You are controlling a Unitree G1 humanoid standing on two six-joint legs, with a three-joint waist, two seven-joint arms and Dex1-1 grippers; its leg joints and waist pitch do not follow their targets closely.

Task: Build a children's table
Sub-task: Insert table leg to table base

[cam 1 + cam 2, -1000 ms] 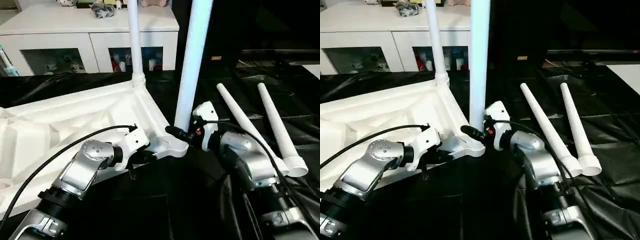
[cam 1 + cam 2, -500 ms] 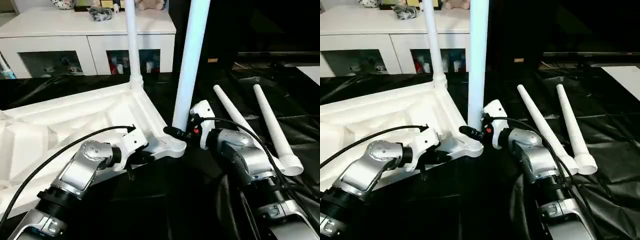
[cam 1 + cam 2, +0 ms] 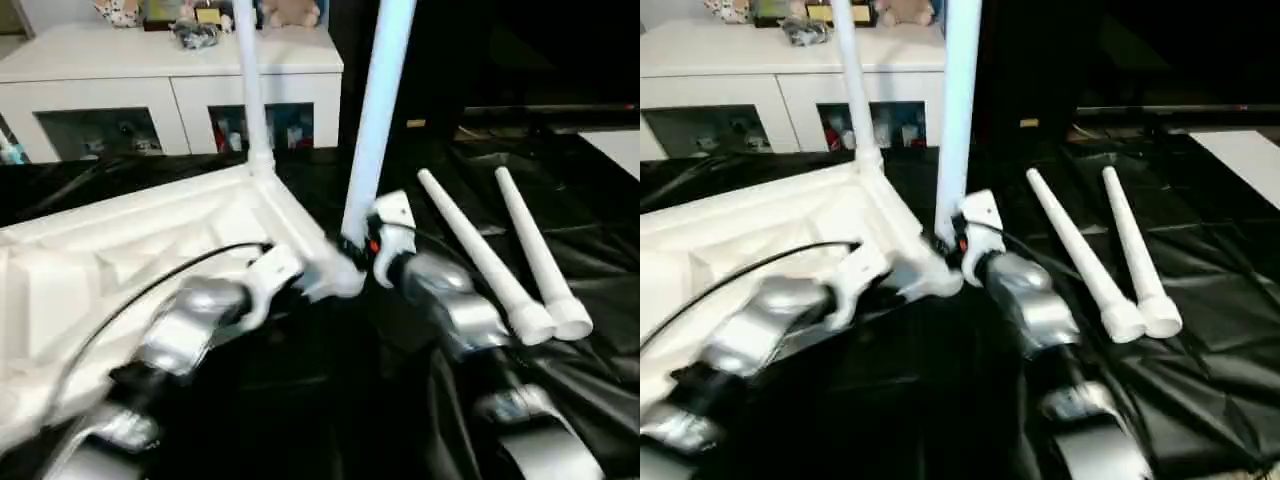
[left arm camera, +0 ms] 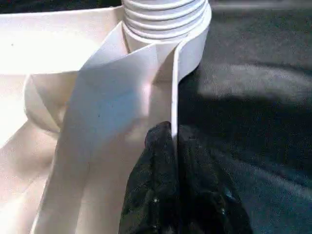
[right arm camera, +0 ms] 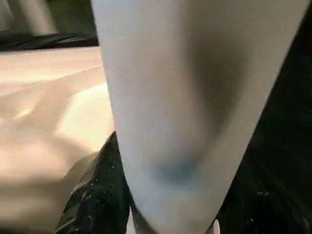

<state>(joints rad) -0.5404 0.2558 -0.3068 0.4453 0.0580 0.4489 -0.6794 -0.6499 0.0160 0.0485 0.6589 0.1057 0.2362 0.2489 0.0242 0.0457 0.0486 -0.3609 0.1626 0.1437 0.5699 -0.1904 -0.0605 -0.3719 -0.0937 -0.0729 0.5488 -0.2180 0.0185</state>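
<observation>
Holding the near leg [image 3: 372,130] low on its shaft with our right gripper [image 3: 362,245], we have it standing almost straight up out of the near corner socket [image 3: 338,282] of the upside-down white tabletop [image 3: 120,250], which lies on the big black-sheeted table [image 3: 600,230] toward its left side. The relation that matters is the leg's long axis against that socket: it runs nearly vertical, leaning only slightly, and our right gripper sits right at its base, just beside the socket, so we judge any further seating calls for a push or twist straight down along that axis. Our left gripper [image 4: 173,146] is clamped on the thin upright rim of the tabletop [image 4: 176,87], its black fingers [image 4: 151,180] pressed on either side of the edge, with the ribbed end of the leg [image 4: 165,17] close ahead in the corner, so it steadies the top against the right arm's effort. A second leg [image 3: 250,90] already stands in the far corner socket. Two loose legs [image 3: 480,255] lie side by side on the black sheet to our right, ribbed ends toward us, nearer our right arm than our left.
</observation>
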